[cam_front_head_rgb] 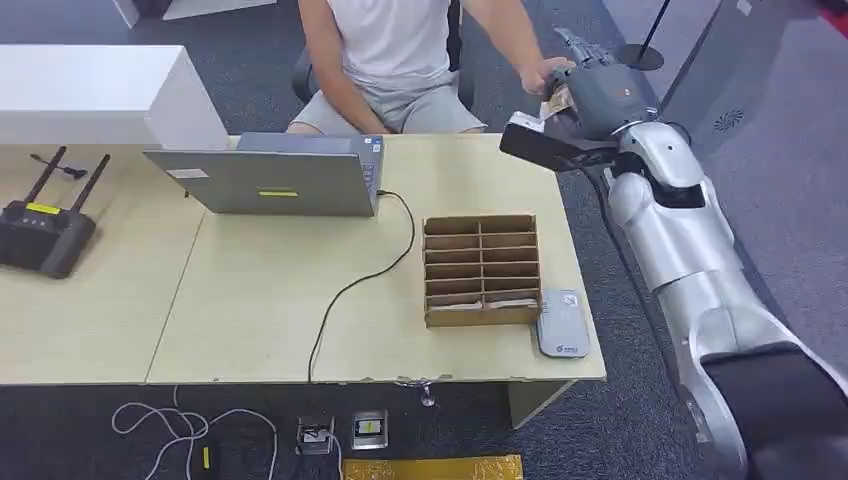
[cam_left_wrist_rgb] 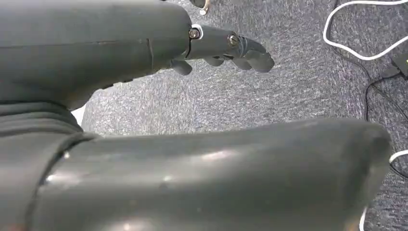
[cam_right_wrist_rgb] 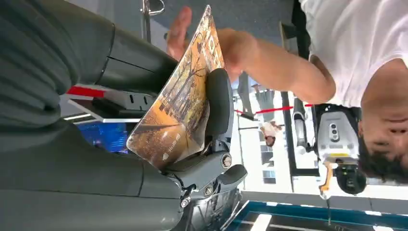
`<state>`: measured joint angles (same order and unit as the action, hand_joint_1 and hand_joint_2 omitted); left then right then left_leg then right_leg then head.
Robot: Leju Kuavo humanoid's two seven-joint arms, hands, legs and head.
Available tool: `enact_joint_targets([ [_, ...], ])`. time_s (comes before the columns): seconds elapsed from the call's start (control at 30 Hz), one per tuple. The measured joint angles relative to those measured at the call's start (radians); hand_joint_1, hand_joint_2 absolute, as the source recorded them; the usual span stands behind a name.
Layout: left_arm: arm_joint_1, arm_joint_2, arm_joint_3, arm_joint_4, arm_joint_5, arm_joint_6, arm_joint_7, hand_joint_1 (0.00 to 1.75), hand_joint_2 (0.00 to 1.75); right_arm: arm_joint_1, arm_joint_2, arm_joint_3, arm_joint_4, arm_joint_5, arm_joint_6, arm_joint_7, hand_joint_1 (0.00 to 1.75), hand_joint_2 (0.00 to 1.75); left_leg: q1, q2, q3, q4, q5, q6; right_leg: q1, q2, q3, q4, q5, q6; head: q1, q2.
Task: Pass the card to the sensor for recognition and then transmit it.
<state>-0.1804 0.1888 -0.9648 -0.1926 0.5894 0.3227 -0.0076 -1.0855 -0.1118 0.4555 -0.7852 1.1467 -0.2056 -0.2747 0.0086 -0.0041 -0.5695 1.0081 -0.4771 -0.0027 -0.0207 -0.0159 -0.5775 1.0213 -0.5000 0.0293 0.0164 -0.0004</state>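
The pale wooden surface spans most of the head view, with a person in a white shirt seated behind it at twelve o'clock. A grey open laptop sits near the far edge, and a black router with two antennas lies at nine o'clock. A brown wooden slotted card rack stands at about four o'clock from the laptop, with a flat grey card sensor just beside its near right corner. Beyond the surface at two o'clock, the silver right arm is raised and its dark grey right hand pinches an autumn-coloured picture card between thumb and fingers, while the person's hand touches the card's far end. The left hand hangs over grey carpet, fingers loosely curled, holding nothing.
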Motion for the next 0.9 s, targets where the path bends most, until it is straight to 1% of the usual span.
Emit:
enact_joint_targets([
  [0.13,-0.001,0.0,-0.002,0.0,-0.001,0.0,0.0,0.0,0.0,-0.02,0.03,0.01,0.044,0.005,-0.001,0.0,1.75,1.75,0.0,0.0,0.0,0.0,0.0,0.0,0.0,0.0,0.0,0.0,0.0,0.0,0.0,0.0],
  [0.27,-0.001,0.002,-0.006,0.0,-0.003,0.0,0.0,0.0,0.0,-0.03,0.048,0.014,0.076,0.005,-0.001,0.0,1.75,1.75,0.0,0.0,0.0,0.0,0.0,0.0,0.0,0.0,0.0,0.0,0.0,0.0,0.0,0.0],
  [0.33,-0.001,0.003,-0.007,0.0,-0.003,-0.008,0.0,0.0,0.0,-0.037,0.055,0.018,0.095,0.009,-0.002,0.011,1.75,1.75,0.0,0.0,0.0,0.0,0.0,0.0,0.0,0.0,0.0,0.0,0.0,0.0,0.0,0.0],
  [0.5,-0.003,0.008,-0.011,0.0,-0.005,-0.023,0.005,0.0,0.0,-0.047,0.072,0.025,0.176,0.012,-0.029,0.023,1.75,1.75,0.0,0.0,0.0,0.0,0.0,0.0,0.0,0.0,0.0,0.0,0.0,0.0,0.0,0.0],
  [0.53,-0.003,0.01,-0.013,0.0,-0.005,-0.026,0.005,0.0,0.0,-0.048,0.074,0.025,0.188,0.012,-0.032,0.023,1.66,1.75,0.0,0.0,0.0,0.0,0.0,0.0,0.0,0.0,0.0,0.0,0.0,0.0,0.0,0.0],
  [0.57,-0.003,0.011,-0.014,0.0,-0.005,-0.028,0.005,0.0,0.0,-0.048,0.076,0.025,0.198,0.012,-0.033,0.024,0.49,1.75,0.0,0.0,0.0,0.0,0.0,0.0,0.0,0.0,0.0,0.0,0.0,0.0,0.0,0.0],
  [0.6,-0.003,0.011,-0.014,0.0,-0.004,-0.029,0.006,0.0,0.0,-0.048,0.077,0.025,0.21,0.012,-0.036,0.025,0.0,1.75,0.0,0.0,0.0,0.0,0.0,0.0,0.0,0.0,0.0,0.0,0.0,0.0,0.0,0.0],
  [0.7,-0.003,0.013,-0.015,0.0,-0.003,-0.028,0.007,0.0,0.0,-0.048,0.08,0.025,0.236,0.011,-0.053,0.031,0.0,1.75,0.0,0.0,0.0,0.0,0.0,0.0,0.0,0.0,0.0,0.0,0.0,0.0,0.0,0.0],
  [0.9,-0.003,0.014,-0.016,0.0,0.0,-0.026,0.007,0.0,0.0,-0.049,0.08,0.025,0.269,0.005,-0.11,0.031,0.0,1.75,0.0,0.0,0.0,0.0,0.0,0.0,0.0,0.0,0.0,0.0,0.0,0.0,0.0,0.0],
])
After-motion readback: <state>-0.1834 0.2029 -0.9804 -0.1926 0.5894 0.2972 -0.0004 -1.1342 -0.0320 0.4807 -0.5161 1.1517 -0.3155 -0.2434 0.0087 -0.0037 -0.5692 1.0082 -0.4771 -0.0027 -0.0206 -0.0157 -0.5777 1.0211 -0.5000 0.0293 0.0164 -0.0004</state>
